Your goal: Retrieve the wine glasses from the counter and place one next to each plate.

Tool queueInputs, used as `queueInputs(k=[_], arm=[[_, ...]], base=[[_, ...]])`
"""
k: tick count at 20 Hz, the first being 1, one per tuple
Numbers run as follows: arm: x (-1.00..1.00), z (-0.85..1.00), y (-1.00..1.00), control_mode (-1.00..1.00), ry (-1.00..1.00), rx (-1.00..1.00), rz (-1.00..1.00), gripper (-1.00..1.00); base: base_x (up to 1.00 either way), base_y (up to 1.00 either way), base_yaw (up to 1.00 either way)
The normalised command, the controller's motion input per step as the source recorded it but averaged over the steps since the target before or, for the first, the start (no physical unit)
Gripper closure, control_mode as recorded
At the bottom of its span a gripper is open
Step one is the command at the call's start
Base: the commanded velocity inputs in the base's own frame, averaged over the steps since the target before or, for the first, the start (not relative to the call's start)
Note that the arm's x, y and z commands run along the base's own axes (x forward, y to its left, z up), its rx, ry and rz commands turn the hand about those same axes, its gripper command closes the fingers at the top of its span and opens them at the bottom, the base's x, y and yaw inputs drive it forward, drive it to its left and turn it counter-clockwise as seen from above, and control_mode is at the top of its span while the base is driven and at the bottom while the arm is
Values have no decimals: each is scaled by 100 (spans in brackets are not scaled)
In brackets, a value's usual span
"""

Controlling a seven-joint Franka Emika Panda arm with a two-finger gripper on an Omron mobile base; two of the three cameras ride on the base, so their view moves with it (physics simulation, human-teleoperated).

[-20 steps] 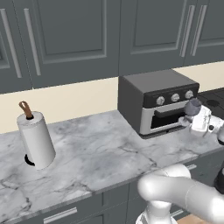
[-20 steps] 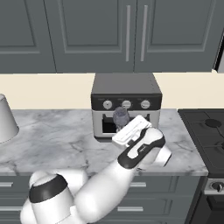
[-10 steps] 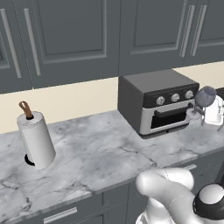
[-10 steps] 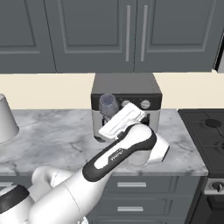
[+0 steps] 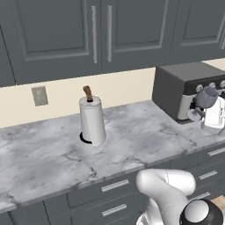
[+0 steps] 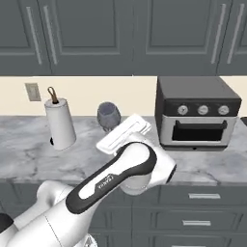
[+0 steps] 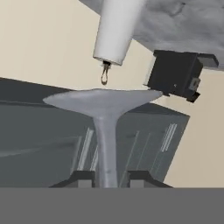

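My gripper (image 7: 106, 177) is shut on the thin stem of a clear, grey-tinted wine glass (image 7: 103, 105), whose flat round foot spreads out beyond the finger tips in the hand view. The same wine glass (image 6: 108, 116) hangs in the air above the counter (image 6: 29, 149), left of the toaster oven, with its rounded bowl above my white hand (image 6: 123, 135). From the left base, the wine glass (image 5: 206, 96) and gripper (image 5: 205, 113) are in front of the toaster oven, over the marble counter (image 5: 132, 140). The plates are out of view.
A paper towel roll (image 5: 92, 121) on a black holder stands on the counter near the wall, also the paper towel roll (image 6: 60, 124). The toaster oven (image 6: 198, 113) sits at the right. Dark upper cabinets (image 5: 88, 30) hang above, and drawer fronts (image 6: 202, 223) run below the worktop.
The whole picture has shifted, so the cameras have moved leftwards along the counter. The toaster oven and towel roll now sit further right in both views. The glass stays held.
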Motion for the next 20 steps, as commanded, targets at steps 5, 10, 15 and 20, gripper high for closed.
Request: queueInputs(k=[5,10,15,20], arm=[[0,0,0,100,0,0,0,100],[0,0,0,100,0,0,0,100],[0,0,0,100,0,0,0,100],[0,0,0,100,0,0,0,100]], base=[[-31,87,71],[-7,24,99],[-1,13,100],[-9,34,99]])
